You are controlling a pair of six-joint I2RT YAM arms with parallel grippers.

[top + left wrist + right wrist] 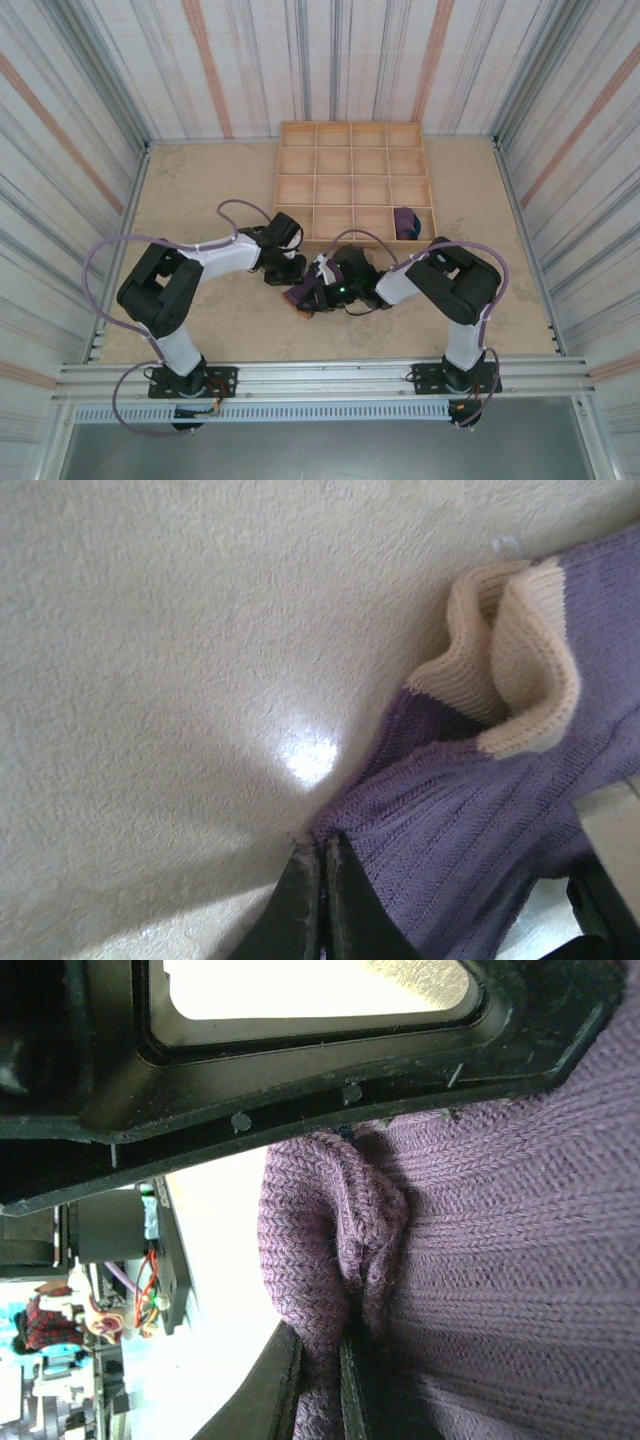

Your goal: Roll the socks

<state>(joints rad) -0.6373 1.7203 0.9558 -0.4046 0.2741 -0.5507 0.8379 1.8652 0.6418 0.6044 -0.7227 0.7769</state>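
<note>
Left hand: my fingers are pressed together at the edge of the purple sock, low on the surface; I cannot tell whether any knit is caught.
Right hand: clamped on a fold of that sock.
Peach cuff: beyond, gaping.
Method: keep the fold taut and roll evenly toward the cuff.
Wooden tray: far side, with one rolled bundle in its near right compartment.

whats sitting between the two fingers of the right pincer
A bunched fold of the purple knit sock, clamped between the fingers of the right pincer; the right wrist view shows it.
</note>
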